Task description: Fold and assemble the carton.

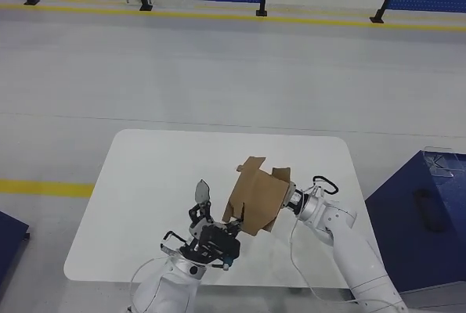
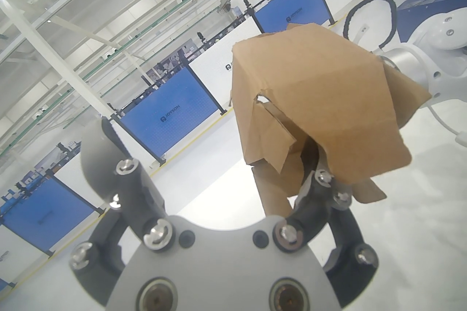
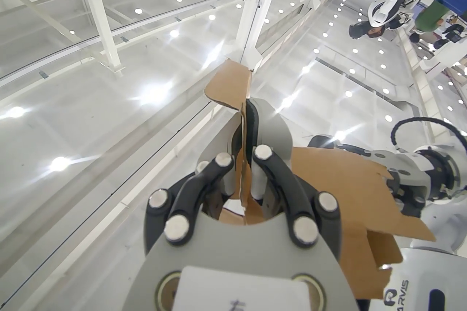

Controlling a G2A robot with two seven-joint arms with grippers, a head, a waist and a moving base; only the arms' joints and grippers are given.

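A: What lies under the grippers?

B: A white table [image 1: 154, 203] with rounded corners, below both of them. Neither touches it.

A: And the carton?

B: The brown corrugated carton [image 1: 256, 199] [image 2: 313, 90] [image 3: 339, 177] hangs tilted in the air above the table, between the two grippers. It is only partly folded, with loose flaps sticking out at both ends.

A: How do the arms stand?

B: The right arm [image 1: 350, 250] comes in from the table's near right corner, bent at the elbow, with its wrist pointing at the carton's side. The left arm [image 1: 170, 286] rises from the near edge, with its wrist turned up toward the carton's lower end.

A: What about the right gripper's grasp?

B: The right gripper [image 1: 290, 199] [image 3: 245, 130] is clamped on a cardboard flap [image 3: 228, 86] of the carton. Its two fingers [image 3: 270, 130] press the panel edge-on between them.

A: And the left?

B: The left gripper [image 1: 218, 209] [image 2: 204, 152] is spread wide, grasping nothing. One finger [image 2: 100, 148] stands free, well away from the cardboard. The other finger [image 2: 315, 181] reaches in under the carton's lower flaps, its tip hidden behind them.
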